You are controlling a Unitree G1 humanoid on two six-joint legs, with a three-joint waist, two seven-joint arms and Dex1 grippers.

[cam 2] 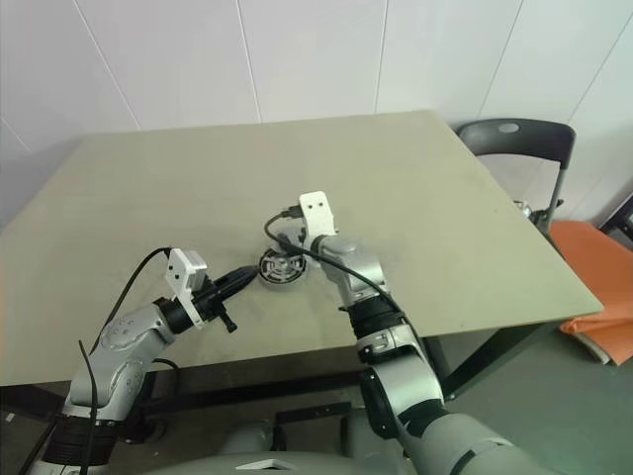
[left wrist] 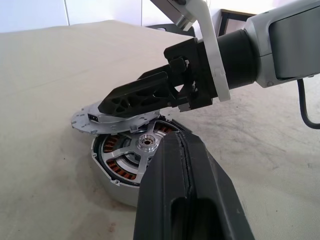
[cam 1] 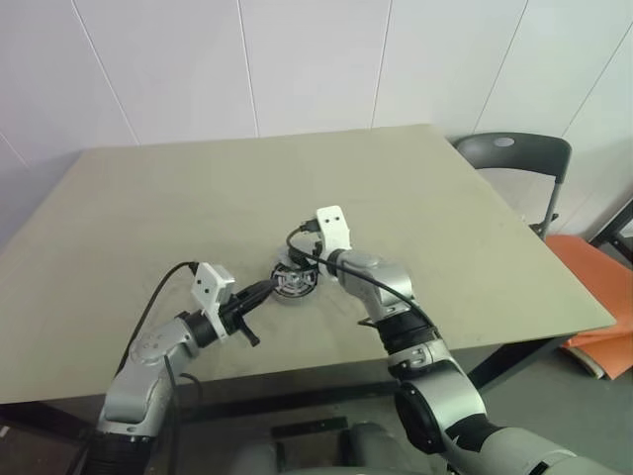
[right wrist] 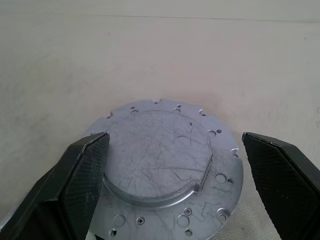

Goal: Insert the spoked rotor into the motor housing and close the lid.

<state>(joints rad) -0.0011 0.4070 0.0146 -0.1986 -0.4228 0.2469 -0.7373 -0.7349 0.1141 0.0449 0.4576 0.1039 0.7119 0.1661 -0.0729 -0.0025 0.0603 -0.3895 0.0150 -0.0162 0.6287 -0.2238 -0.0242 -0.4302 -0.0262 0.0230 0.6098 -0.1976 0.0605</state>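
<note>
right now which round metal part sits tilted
The flat light-grey metal lid, propped slanted over the dark-rimmed motor housing, which sits flat with the spoked silver rotor inside.

In the centre of the left wrist view, the round flat light-grey metal lid (left wrist: 95,121) is lying tilted over the short round dark-rimmed motor housing (left wrist: 120,176), covering its far part, while the left gripper (left wrist: 186,150), its black fingers pressed together and rising from the bottom edge, is hiding the housing's right side. The shiny silver spoked rotor (left wrist: 136,150) is showing only in part beneath the lid. In the right wrist view the lid (right wrist: 165,165) is running off the bottom edge, and the right gripper's black fingers (right wrist: 82,172) are cut off at the lower corners, so whether they are touching the lid is unclear.
</note>
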